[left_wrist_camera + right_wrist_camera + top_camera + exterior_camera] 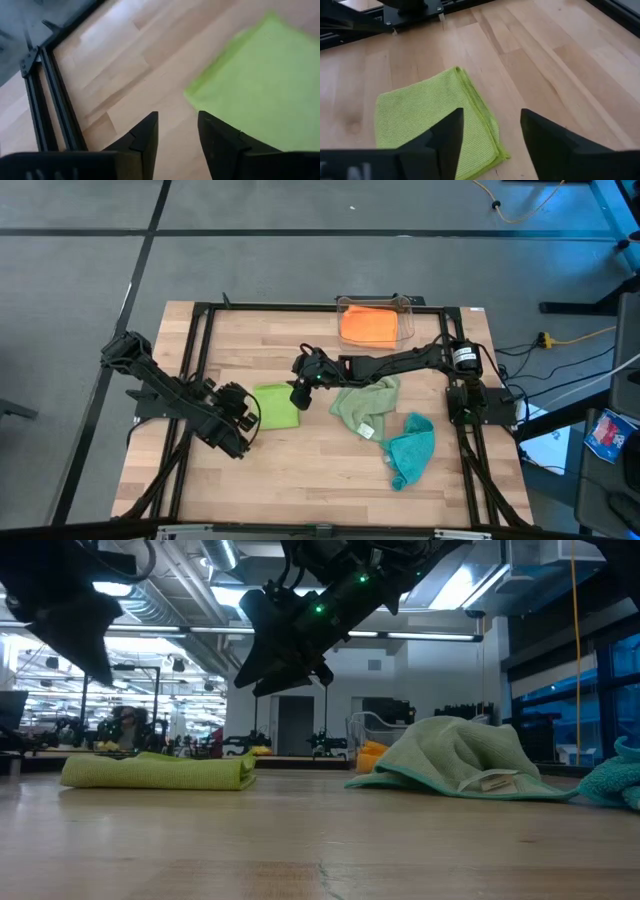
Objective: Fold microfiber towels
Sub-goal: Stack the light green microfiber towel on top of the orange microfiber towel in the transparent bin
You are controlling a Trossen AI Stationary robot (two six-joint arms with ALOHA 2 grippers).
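Observation:
A folded lime green towel (277,407) lies flat on the wooden table, left of centre, and also shows in the low view (160,771). My left gripper (177,116) hovers open just off its left edge. My right gripper (491,112) hangs open above its right edge (485,120), clear of the cloth. A sage green towel (365,405) with a white tag (497,781) lies crumpled at the centre right. A teal towel (410,448) is bunched nearer the front. An orange towel (368,325) sits in the clear bin.
The clear plastic bin (405,305) stands at the table's far edge. Black frame rails (195,350) run along the table's sides. Bare wood (300,470) stretches along the near edge in front of the towels.

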